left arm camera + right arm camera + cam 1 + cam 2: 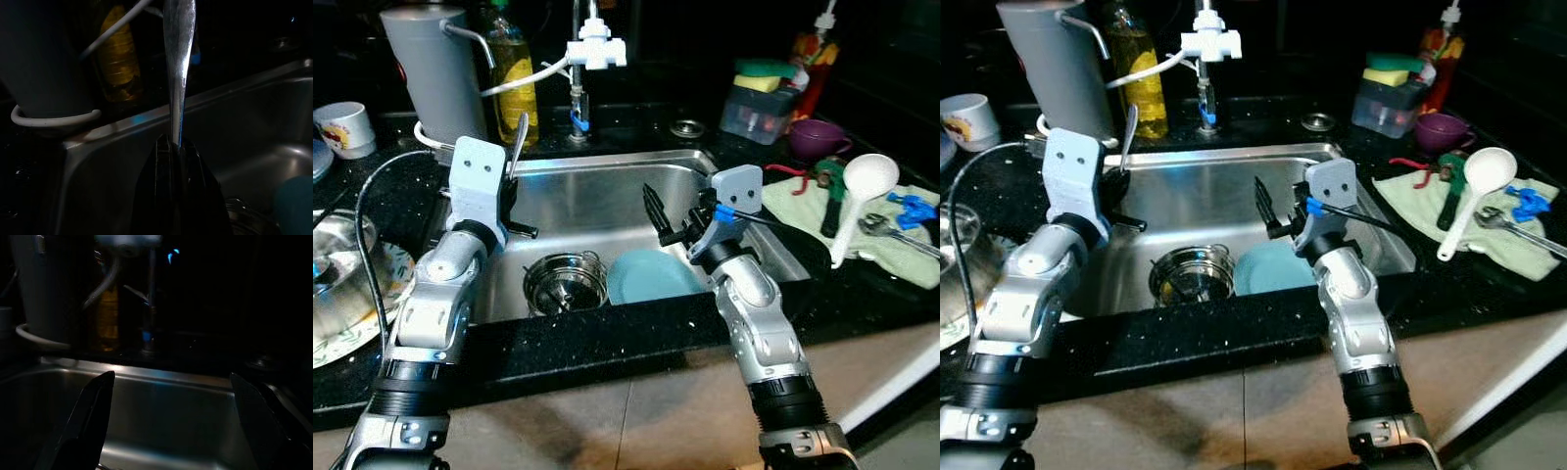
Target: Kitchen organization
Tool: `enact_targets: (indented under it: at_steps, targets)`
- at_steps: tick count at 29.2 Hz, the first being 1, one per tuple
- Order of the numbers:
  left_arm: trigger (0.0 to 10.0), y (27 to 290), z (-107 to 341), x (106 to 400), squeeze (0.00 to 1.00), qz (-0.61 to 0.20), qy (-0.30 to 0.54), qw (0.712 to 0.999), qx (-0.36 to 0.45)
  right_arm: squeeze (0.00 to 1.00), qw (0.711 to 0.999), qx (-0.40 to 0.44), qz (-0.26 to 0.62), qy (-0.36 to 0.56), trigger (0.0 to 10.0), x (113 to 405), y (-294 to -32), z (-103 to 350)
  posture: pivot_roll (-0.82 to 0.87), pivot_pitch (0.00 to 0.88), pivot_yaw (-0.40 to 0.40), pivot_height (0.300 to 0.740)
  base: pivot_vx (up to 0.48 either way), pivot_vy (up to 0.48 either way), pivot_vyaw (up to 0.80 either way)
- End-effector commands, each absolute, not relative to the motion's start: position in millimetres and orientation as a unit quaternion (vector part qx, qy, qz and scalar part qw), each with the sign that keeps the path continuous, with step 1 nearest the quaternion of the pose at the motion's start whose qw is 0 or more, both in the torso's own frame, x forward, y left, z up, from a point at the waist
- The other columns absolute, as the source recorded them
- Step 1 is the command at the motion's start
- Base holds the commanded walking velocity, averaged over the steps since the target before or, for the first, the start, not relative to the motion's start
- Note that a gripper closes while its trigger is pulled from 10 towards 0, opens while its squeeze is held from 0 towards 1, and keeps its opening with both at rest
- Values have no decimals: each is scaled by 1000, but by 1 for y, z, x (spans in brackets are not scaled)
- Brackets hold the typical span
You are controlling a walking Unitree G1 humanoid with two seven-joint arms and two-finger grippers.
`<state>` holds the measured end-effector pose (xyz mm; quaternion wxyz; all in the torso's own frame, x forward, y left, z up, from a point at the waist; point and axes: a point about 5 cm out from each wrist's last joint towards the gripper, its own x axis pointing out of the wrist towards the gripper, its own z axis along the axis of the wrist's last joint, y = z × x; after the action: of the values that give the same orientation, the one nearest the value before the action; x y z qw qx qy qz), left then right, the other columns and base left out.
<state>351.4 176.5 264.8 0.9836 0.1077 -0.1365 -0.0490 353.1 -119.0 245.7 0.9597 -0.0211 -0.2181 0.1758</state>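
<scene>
Left hand above sink's left rim, fingers pinched tight on spoon, handle upright, just beside grey canister and yellow bottle.
Steel pot, teal plate lie in sink.
Right hand over basin, fingers spread wide, empty.
Ladle on cloth, desk's right.
Risk: thin pinch, spoon may swivel, slip, clatter into sink; swinging may clip canister.
No readable labels.

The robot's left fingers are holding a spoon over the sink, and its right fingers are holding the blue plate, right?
Not quite. The left gripper does hold the spoon, but the right gripper is open and empty above the sink, as the right wrist view shows. The blue plate lies in the sink.
</scene>
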Motion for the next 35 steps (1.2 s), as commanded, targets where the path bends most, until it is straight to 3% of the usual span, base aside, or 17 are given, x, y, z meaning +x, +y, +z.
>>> enact_targets:
  at_steps: [1, 6, 9, 11, 23, 24, 25, 27, 30, 31, 32, 33, 34, 35]
  targets:
    - [10000, 174, 261, 353, 0, -58, -116, 983, 131, 0, 959, -19, 178, -218, 10000, 353, -119, 246, -13, 111, -27, 740, 0, 0, 0]
    - [10000, 168, 258, 359, 0, -98, -87, 977, 170, 0, 959, -20, 184, -213, 10000, 353, -118, 244, -9, 109, -32, 740, 0, 0, 0]
    - [10000, 161, 256, 366, 0, -149, -62, 964, 212, 0, 959, -24, 195, -205, 10000, 354, -116, 243, -5, 108, -31, 740, 0, 0, 0]
    - [10000, 152, 246, 372, 0, -226, -11, 940, 255, 0, 955, -43, 228, -183, 10000, 356, -108, 241, -9, 107, -27, 740, 0, 0, 0]
    - [10000, 149, 220, 386, 12, -278, 55, 924, 257, 0, 926, -130, 344, -81, 10000, 351, -98, 234, -10, 106, -28, 740, 0, 0, 0]
    - [10000, 148, 217, 388, 478, -286, 64, 921, 256, 0, 922, -138, 354, -73, 10000, 350, -98, 234, -11, 108, -27, 740, 0, 0, 0]
    - [10000, 148, 213, 390, 741, -292, 72, 918, 257, 0, 918, -146, 363, -65, 10000, 349, -98, 234, -14, 109, -26, 740, 0, 0, 0]
    - [10000, 147, 211, 390, 741, -295, 77, 916, 259, 0, 915, -151, 370, -60, 10000, 348, -98, 234, -14, 109, -26, 740, 0, 0, 0]
    - [10000, 144, 201, 391, 612, -308, 94, 911, 258, 0, 907, -160, 387, -44, 10000, 344, -97, 234, -14, 111, -26, 740, 0, 0, 0]
    - [10000, 144, 201, 391, 612, -308, 94, 911, 258, 0, 907, -160, 387, -44, 10000, 344, -97, 234, -14, 111, -26, 740, 0, 0, 0]
    - [10000, 142, 198, 392, 420, -311, 96, 907, 269, 0, 904, -164, 393, -39, 10000, 342, -97, 235, -22, 115, -22, 740, 0, 0, 0]
    - [10000, 142, 198, 392, 420, -311, 96, 907, 269, 0, 904, -164, 393, -39, 10000, 342, -97, 235, -22, 115, -22, 740, 0, 0, 0]
    - [10000, 141, 199, 393, 0, -312, 94, 904, 276, 0, 903, -165, 395, -35, 10000, 341, -98, 235, -22, 115, -22, 740, 0, 0, 0]
    - [10000, 140, 199, 393, 0, -313, 93, 904, 277, 0, 903, -166, 395, -34, 10000, 341, -98, 235, -22, 115, -22, 740, 0, 0, 0]
